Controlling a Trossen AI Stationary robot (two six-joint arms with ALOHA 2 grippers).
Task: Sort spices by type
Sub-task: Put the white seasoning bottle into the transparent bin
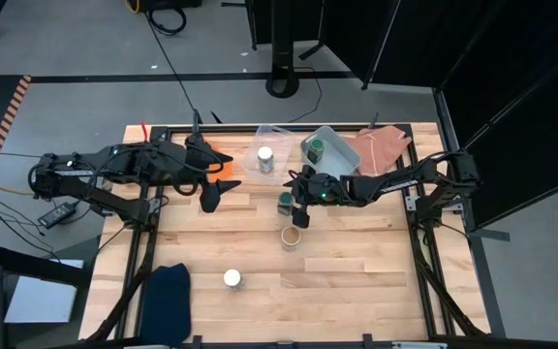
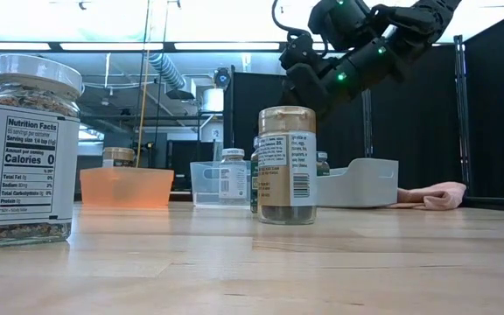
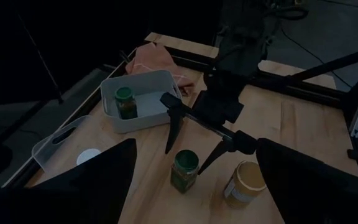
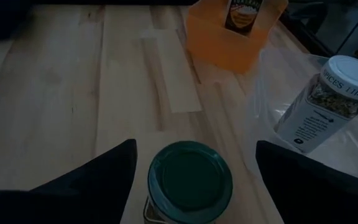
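My right gripper [image 1: 298, 215] is open and hovers over a dark-green-lidded jar [image 4: 190, 180] standing mid-table; its fingers [image 3: 173, 127] stand on either side above the lid, not touching. A tan-topped jar [image 1: 291, 236] stands just nearer. A white-lidded jar [image 1: 232, 279] stands toward the near edge. Another green-lidded jar [image 3: 125, 101] sits in the grey-blue tray [image 1: 337, 145]. A second white-lidded jar [image 4: 328, 99] sits in the clear tray [image 1: 277, 136]. A second tan-topped jar [image 4: 244, 12] stands in the orange tray [image 4: 219, 43]. My left gripper [image 1: 211, 199] is open, left of the centre jars.
A pink cloth [image 1: 386, 145] lies at the far right corner beside the grey-blue tray. A dark blue cloth [image 1: 168, 291] lies at the near left edge. The three trays line the far edge. Bare wood shows on the near right part of the table.
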